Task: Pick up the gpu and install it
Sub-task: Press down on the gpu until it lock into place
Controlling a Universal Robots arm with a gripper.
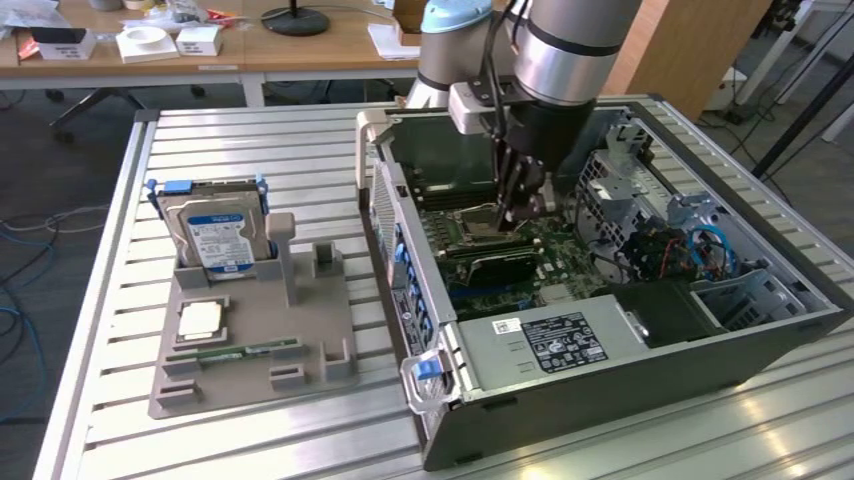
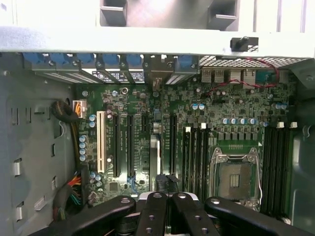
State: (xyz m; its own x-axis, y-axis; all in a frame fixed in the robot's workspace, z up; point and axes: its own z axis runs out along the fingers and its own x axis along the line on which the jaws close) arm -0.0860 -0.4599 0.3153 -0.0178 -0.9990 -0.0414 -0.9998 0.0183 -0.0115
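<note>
The gpu (image 1: 497, 268), a thin dark card, stands on edge on the motherboard inside the open computer case (image 1: 641, 400). In the wrist view the gpu (image 2: 154, 157) appears edge-on as a narrow grey strip running to the rear slot brackets. My gripper (image 1: 510, 222) hangs inside the case just above the card, its black fingers pressed together. From the wrist, the gripper (image 2: 167, 196) sits over the card's near end. Whether the fingertips touch the card I cannot tell.
A grey fixture tray (image 1: 320, 385) on the slatted table at the exterior view's left holds a hard drive (image 1: 214, 235), a processor chip (image 1: 200, 320) and a green memory stick (image 1: 247, 352). Inside the case are the power supply (image 1: 561, 335), cables (image 1: 681, 250) and the processor socket (image 2: 234, 179).
</note>
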